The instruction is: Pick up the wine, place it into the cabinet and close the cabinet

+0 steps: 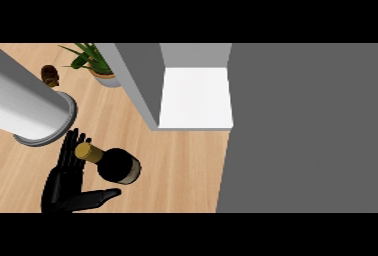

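One wine bottle [117, 165], dark, with a gold cap, stands on the wooden counter [177, 170] at lower left, seen from almost straight above; its cap leans toward the view's left.

One hand, my left [65, 187], black, comes in from the lower edge just left of the bottle. Fingers straight and spread, pointing up the view, their tips beside the gold cap; whether they touch it I cannot tell. Thumb stretched out to the right, below the bottle, not wrapped round it. The hand holds nothing.

One cabinet [193, 97], up and to the right of the bottle, well apart from it. Its white floor shows between grey walls; the opening faces the counter.

One grey door panel [303, 130] fills the right side of the view, from the cabinet's right edge down to the lower edge.

One large grey-white cylinder [33, 107], with a rimmed end, stands upright at the left edge, above my hand.

One potted plant [100, 67], green leaves, near the cabinet's left wall at the top.

One small brown object [50, 75], left of the plant; what it is I cannot tell.
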Motion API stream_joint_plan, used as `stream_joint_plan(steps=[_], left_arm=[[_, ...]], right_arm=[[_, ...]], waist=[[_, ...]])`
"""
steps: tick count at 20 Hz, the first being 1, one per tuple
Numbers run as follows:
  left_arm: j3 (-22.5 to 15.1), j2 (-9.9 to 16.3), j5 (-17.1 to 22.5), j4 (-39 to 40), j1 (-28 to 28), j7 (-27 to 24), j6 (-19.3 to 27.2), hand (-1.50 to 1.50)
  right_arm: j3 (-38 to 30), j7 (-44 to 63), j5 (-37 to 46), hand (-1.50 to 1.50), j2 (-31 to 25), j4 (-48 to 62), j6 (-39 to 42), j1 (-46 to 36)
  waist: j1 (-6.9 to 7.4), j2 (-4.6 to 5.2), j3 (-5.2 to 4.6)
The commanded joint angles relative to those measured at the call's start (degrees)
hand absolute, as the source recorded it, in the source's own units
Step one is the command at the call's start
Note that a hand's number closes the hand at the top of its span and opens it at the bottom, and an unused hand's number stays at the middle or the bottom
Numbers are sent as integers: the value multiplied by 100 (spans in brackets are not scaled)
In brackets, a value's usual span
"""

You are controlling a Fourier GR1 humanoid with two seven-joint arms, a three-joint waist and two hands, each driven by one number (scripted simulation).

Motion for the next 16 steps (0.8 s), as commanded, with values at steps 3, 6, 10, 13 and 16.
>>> stream_joint_plan(steps=[3, 6, 10, 13, 16], left_arm=[[345, 114, 160, 1420, -359, -764, -698, -150], [349, 108, 16, 1854, -214, -1259, -893, -150], [231, -119, -90, 2003, -489, -1159, -762, -150], [344, -222, -127, 2872, -1019, -1461, -799, -150], [571, -226, 52, 3732, -1199, -2084, -1270, -150]], right_arm=[[-445, 493, -556, -150, -185, -504, 17, -90], [271, 151, 46, -150, 180, -561, -69, 329], [-374, 317, -461, -150, -80, -475, 41, -94], [158, -184, -73, -150, 172, -167, 124, 272], [302, 88, 42, -150, 140, -631, 115, 332]], waist=[[-9, 1, -2], [-7, -2, -2], [7, -2, 1], [-3, 1, 1], [-37, 2, -4]])
